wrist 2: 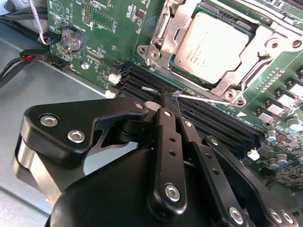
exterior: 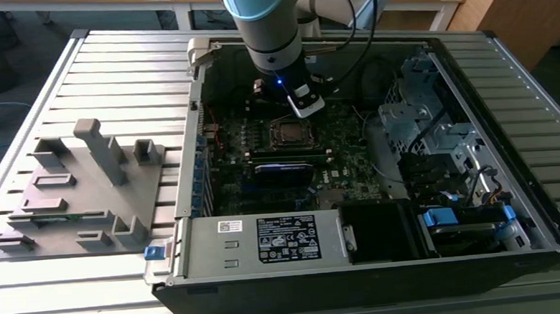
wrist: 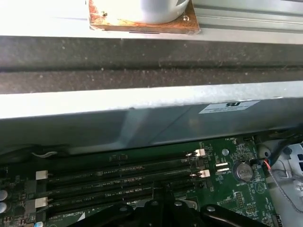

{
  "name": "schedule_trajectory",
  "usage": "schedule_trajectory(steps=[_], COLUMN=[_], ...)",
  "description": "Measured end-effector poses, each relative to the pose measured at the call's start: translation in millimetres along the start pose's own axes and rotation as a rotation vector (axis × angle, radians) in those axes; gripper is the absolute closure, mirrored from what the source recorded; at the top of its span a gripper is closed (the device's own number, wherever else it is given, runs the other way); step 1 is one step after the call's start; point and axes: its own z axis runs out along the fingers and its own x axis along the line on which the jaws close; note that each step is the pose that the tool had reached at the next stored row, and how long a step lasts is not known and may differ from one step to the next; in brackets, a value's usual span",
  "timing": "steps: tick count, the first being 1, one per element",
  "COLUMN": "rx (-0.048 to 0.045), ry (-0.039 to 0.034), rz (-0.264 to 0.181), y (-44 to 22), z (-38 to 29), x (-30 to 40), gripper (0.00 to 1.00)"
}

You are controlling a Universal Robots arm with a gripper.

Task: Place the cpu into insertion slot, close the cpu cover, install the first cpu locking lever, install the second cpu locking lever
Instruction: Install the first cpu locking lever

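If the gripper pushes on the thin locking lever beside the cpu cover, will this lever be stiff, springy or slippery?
The locking lever looks like a thin bare metal rod, so it will probably flex and spring back rather than stay rigid. Its smooth, narrow surface may slip off the gripper tip beside it. It seems light.

1 robot arm point(exterior: 265, 28) carries 1 gripper point(wrist 2: 168, 99). 1 open computer case point(exterior: 364, 289), centre-right in the exterior view, holds 1 green motherboard point(exterior: 349, 178) with 1 cpu point(wrist 2: 213, 45), 1 cpu cover point(wrist 2: 162, 35), 1 coin battery point(wrist 2: 71, 39) and 4 long black memory slots point(wrist: 118, 177). 1 grey fixture plate point(exterior: 73, 225) lies at centre-left.
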Motion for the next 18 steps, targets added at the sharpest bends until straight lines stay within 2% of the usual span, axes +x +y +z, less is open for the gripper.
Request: schedule_trajectory(steps=[6, 12, 18], rx=[0.0020, 0.0211, 0.0309], ry=[-0.0041, -0.0125, -0.0164], rz=[-0.002, -0.009, -0.013], y=[-1.5, 0.5, 1.9], z=[4.5, 7.8, 9.6], x=[1.6, 3.7, 4.3], gripper=[0.89, 0.89, 0.89])
